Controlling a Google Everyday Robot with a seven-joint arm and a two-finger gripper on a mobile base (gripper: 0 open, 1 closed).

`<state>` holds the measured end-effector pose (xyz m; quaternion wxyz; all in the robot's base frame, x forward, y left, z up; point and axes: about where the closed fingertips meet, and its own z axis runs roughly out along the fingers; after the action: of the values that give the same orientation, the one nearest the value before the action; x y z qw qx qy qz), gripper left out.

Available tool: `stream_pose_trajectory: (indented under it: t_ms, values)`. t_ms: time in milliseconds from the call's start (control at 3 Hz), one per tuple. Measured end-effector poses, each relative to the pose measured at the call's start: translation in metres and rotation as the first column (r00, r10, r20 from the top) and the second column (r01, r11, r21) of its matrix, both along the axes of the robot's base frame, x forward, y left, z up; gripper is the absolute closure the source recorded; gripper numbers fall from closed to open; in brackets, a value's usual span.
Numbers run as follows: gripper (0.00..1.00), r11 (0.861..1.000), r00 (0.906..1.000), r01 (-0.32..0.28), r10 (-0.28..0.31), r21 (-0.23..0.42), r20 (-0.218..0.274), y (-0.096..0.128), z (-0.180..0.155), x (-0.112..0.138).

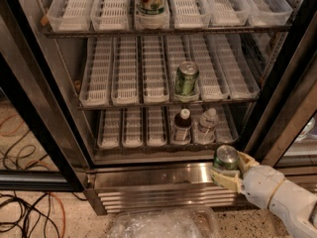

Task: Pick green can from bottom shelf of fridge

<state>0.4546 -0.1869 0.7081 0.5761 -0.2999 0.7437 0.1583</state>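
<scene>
My gripper (229, 168) is at the lower right, in front of the fridge's steel base, shut on the dark green can (226, 157), whose silver top faces up. The can is held outside the fridge (148, 175), just below and to the right of the bottom shelf (131, 128). That shelf has white slotted lane trays and holds a dark bottle (182, 126) and a clear plastic bottle (205, 125). My white arm (282, 197) runs off to the lower right corner.
A paler green can (186, 81) stands on the middle shelf. A tall container (150, 1) stands on the top shelf. Black-edged door frames flank the opening at left (34, 113) and right (285, 93). Cables (25, 212) lie on the floor at left. Crinkled clear plastic (163, 224) lies below.
</scene>
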Motion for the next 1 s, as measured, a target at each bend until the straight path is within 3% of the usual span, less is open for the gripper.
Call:
stream_pose_trajectory:
  t_ms: [667,1000]
  values:
    - [1.00,0.999,0.9993,-0.035,0.035,0.019,0.013,0.009,0.006,-0.004]
    - [1.00,0.997,0.9967,-0.081,0.081,-0.013,-0.001,0.024,0.004,-0.003]
